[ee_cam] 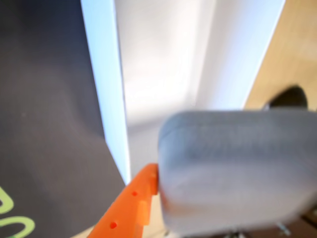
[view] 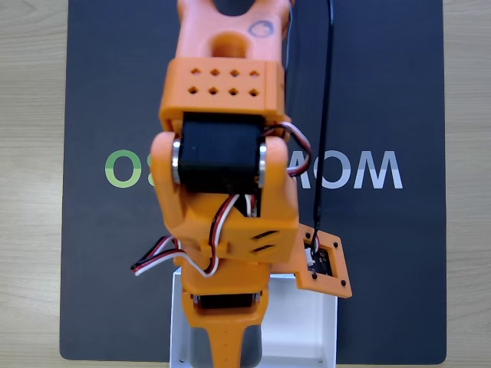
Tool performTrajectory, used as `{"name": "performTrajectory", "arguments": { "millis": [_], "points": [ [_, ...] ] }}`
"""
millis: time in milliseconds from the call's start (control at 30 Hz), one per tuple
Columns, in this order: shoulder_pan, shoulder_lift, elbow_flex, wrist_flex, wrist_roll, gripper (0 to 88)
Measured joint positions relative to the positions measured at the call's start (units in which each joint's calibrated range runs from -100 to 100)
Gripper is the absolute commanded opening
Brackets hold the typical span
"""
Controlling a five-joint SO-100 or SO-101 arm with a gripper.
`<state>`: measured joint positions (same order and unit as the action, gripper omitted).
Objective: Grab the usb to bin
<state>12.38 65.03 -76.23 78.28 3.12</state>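
In the fixed view the orange arm reaches down the frame, and its gripper [view: 222, 349] hangs over the left part of the white bin [view: 311, 326] at the bottom edge. A strip of the grey usb [view: 198, 351] peeks out beside the fingers. In the wrist view the usb [ee_cam: 237, 173] looms large and blurred at lower right, pressed against an orange finger [ee_cam: 130, 203]. The gripper is opening around it. Behind it lie the bin's white wall [ee_cam: 106, 89] and floor. The second finger is hidden by the block.
The bin stands on a black mat [view: 100, 253] with green and white lettering, which lies on a wooden table [view: 31, 192]. A black cable [view: 325, 115] runs down to the wrist camera mount [view: 326, 264]. The mat is bare on either side of the arm.
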Motion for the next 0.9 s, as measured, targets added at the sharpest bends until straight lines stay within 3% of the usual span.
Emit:
{"name": "performTrajectory", "arguments": {
  "millis": [367,467,733,900],
  "points": [
    [-1.06,-1.20,0.00,-0.34,1.00,50.0],
    [-1.24,-6.94,0.00,0.09,0.21,41.1],
    [-1.24,-30.43,8.77,4.74,-6.19,1.7],
    [-1.24,-48.29,22.59,8.62,-6.61,3.8]
  ]
}}
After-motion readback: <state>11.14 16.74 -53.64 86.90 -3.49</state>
